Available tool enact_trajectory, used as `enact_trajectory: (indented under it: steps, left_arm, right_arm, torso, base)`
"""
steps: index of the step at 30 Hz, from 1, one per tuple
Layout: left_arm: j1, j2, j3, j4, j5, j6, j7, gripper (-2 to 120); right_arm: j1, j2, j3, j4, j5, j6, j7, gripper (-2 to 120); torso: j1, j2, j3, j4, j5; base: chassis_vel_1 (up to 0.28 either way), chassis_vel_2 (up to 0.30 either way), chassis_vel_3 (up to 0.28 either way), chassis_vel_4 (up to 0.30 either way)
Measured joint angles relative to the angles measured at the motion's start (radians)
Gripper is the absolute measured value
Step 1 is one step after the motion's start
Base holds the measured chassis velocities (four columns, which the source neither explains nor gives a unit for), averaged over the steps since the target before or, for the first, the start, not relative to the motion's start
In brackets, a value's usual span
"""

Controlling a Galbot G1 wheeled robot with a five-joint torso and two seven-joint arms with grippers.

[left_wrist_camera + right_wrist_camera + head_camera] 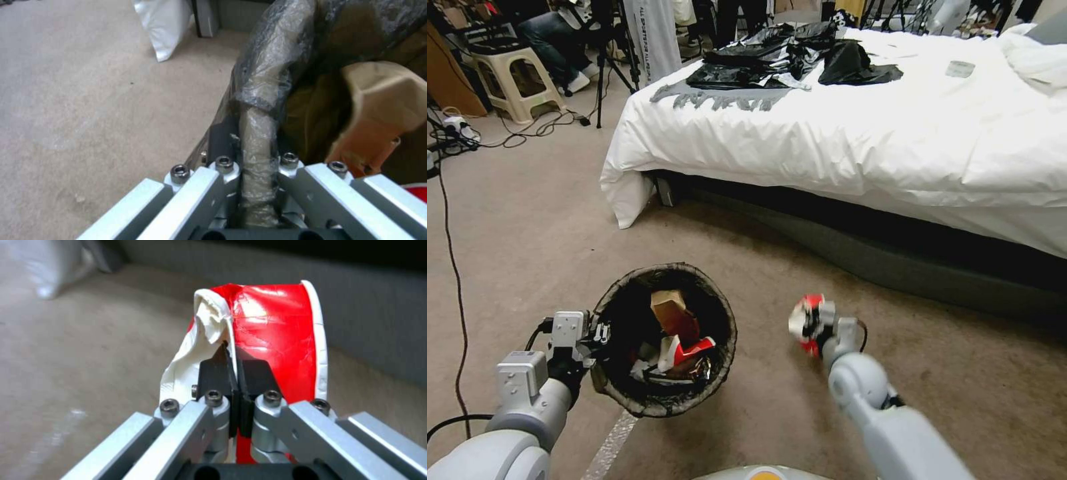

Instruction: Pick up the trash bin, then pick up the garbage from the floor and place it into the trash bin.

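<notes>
On your left, the left end effector [602, 331] is clamped on the near-left rim of the trash bin [627, 393], with the bag-covered edge pinched between its fingers [225, 173], and the bin sits off the floor [527, 233] in front of the robot. The bin looks light but a one-sided rim grip will let it tilt, and the dark liner [267, 66] is thin, slick film that could slide under the pads, so keep the hold deep over the stiff plastic edge. Inside the bin you can see a brown paper bag [670, 310] and a red-and-white wrapper [684, 350] already lying among other scraps. Moving right, the right end effector [812, 327] is closed tight on a crushed red-and-white carton [271, 336], which it holds in the air just beside the bin's right side, above the carpet and short of the bed [827, 147]. That carton is light, soft card, already creased, so it will fold rather than resist; the grip on its flattened seam looks sound. Judge the release so the piece is over the bin mouth, since something this light may drift or catch on the liner's edge.
</notes>
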Motion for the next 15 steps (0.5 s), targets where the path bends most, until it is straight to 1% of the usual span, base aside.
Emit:
enact_trajectory:
  steps: [1, 2, 3, 5, 6, 7, 9, 13, 15]
  left_arm:
    - [0.0, 0.0, 0.001, 0.0, 0.0, 0.001, 0.001, 1]
    - [0.001, 0.0, 0.001, 0.0, 0.001, 0.001, 0.001, 1]
    - [0.001, 0.0, 0.001, 0.0, 0.001, 0.001, 0.001, 1]
    - [0.001, 0.0, 0.003, 0.0, 0.002, 0.001, 0.001, 1]
    - [0.001, 0.001, 0.003, 0.0, 0.002, 0.001, 0.001, 1]
    - [0.001, 0.001, 0.003, 0.0, 0.002, 0.001, 0.001, 1]
    - [0.002, 0.0, 0.0, 0.0, 0.002, 0.002, 0.001, 1]
    - [0.001, 0.0, -0.002, 0.0, -0.001, 0.003, 0.0, 1]
    - [0.0, 0.0, -0.001, 0.0, -0.003, 0.003, 0.0, 1]
  right_arm:
    - [0.02, -0.03, -0.01, 0.045, 0.016, -0.007, 0.003, 0]
    - [0.039, -0.056, -0.018, 0.093, 0.033, -0.012, 0.004, 0]
    - [0.039, -0.056, -0.018, 0.093, 0.033, -0.012, 0.004, 0]
    - [0.062, -0.088, -0.034, 0.169, 0.068, -0.026, 0.008, 0]
    - [0.07, -0.099, -0.041, 0.196, 0.081, -0.029, 0.009, 0]
    - [0.07, -0.099, -0.041, 0.196, 0.081, -0.029, 0.009, 0]
    - [0.099, -0.136, -0.072, 0.266, 0.113, -0.034, -0.003, 0]
    - [0.132, -0.153, -0.098, 0.304, 0.132, -0.034, -0.037, 0]
    - [0.165, -0.163, -0.128, 0.33, 0.144, -0.03, -0.09, 0]
  torso:
    - [0.0, 0.0, 0.0, 0.0, 0.0013]
    - [0.0, 0.0, 0.0, 0.0, 0.0]
    - [0.0, 0.0, 0.0, 0.0, 0.0]
    - [0.0, 0.0, 0.0, -0.0001, 0.0009]
    - [0.0, 0.0, 0.0, -0.0002, 0.0006]
    - [0.0, 0.0, 0.0, -0.0002, 0.0006]
    - [0.0, 0.0, 0.0, -0.0002, 0.0006]
    - [0.0, 0.0, 0.0, -0.0002, 0.0005]
    - [0.0, 0.0, 0.0, 0.0, 0.0005]
  base:
    - [0.0, 0.0, 0.0, 0.0]
    - [0.0, 0.0, 0.0, 0.0]
    - [0.0, 0.0, 0.0, 0.0]
    - [0.0, 0.0, 0.0, 0.0]
    - [0.0, 0.0, 0.0, 0.0]
    - [0.0, 0.0, 0.0, 0.0]
    - [0.0, 0.0, 0.0, 0.0]
    - [0.0, 0.0, 0.0, 0.0]
    - [0.0, 0.0, 0.0, 0.0]
